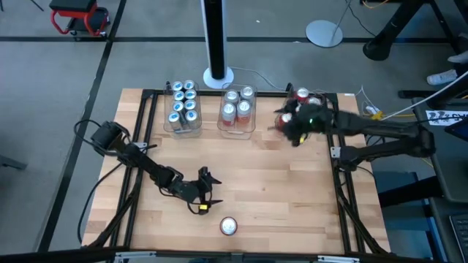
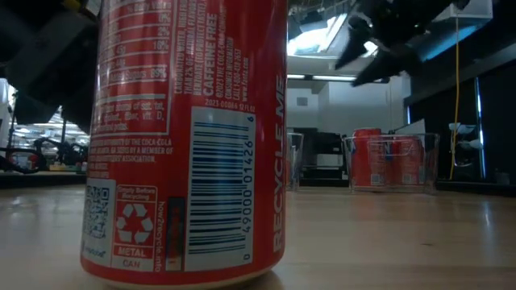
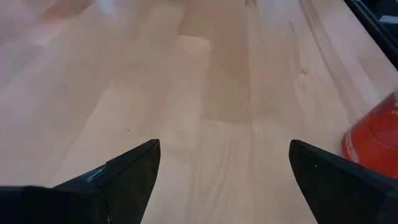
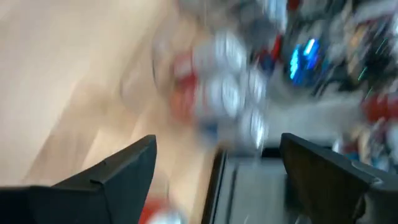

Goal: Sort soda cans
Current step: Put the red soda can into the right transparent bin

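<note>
Bring the open, empty left pincer [image 1: 207,191] level around the lone red can [image 1: 229,226] on the bench [image 1: 292,190] — right pincer [image 1: 292,126] open, empty — and close squarely.

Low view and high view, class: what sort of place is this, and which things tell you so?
Probably a robotics lab or workshop: a wooden table in a black frame on a grey floor, cables trailing nearby, ceiling strip lights, and clear tubs of soda cans.

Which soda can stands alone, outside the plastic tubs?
The red can at the table's near edge, beside the left hand; most others sit in tubs.
</note>
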Tool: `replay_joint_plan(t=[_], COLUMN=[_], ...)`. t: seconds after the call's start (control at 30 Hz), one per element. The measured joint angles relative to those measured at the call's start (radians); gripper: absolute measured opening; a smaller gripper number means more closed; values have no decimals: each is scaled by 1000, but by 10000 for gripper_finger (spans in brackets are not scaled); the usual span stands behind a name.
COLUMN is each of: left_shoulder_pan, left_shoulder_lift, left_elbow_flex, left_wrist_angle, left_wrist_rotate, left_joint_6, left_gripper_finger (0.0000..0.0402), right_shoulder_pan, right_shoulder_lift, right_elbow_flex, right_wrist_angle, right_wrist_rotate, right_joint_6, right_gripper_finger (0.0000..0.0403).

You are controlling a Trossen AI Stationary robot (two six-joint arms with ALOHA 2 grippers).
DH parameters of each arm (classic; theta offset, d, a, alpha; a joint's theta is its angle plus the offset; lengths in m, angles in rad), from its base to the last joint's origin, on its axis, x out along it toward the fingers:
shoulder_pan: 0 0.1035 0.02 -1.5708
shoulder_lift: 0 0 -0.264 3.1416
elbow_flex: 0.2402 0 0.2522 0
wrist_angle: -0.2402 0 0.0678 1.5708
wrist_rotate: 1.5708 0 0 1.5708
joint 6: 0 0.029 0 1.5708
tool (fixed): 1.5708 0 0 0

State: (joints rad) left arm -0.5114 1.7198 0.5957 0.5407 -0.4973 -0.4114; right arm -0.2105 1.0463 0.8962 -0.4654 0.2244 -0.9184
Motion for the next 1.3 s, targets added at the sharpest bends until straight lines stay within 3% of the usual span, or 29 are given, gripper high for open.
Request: replay_joint_plan(t=[0.13,0.33,0.4,0.57,0.67,0.83,1.3], left_shoulder_pan=[-4,-56,-80,-133,-146,-155,-202], left_shoulder_lift=[-26,-100,-127,-151,-151,-136,63], left_elbow_flex=[0,0,0,6,24,70,305], left_wrist_angle=[-11,3,14,78,77,110,89], left_wrist_rotate=[-5,-5,-6,-4,-3,55,57], left_joint_6=[4,58,80,133,140,155,198], left_gripper_finger=[345,345,345,345,345,345,345], right_shoulder_pan=[138,361,445,650,737,823,920], right_shoulder_lift=[51,111,124,167,200,249,362], right_elbow_flex=[-91,-145,-157,-185,-194,-194,-193], right_wrist_angle=[230,292,290,330,375,457,652], right_wrist_rotate=[-37,-60,-16,208,260,262,255], right_joint_6=[-30,16,44,108,110,111,208], right_gripper_finger=[340,340,340,340,340,340,340])
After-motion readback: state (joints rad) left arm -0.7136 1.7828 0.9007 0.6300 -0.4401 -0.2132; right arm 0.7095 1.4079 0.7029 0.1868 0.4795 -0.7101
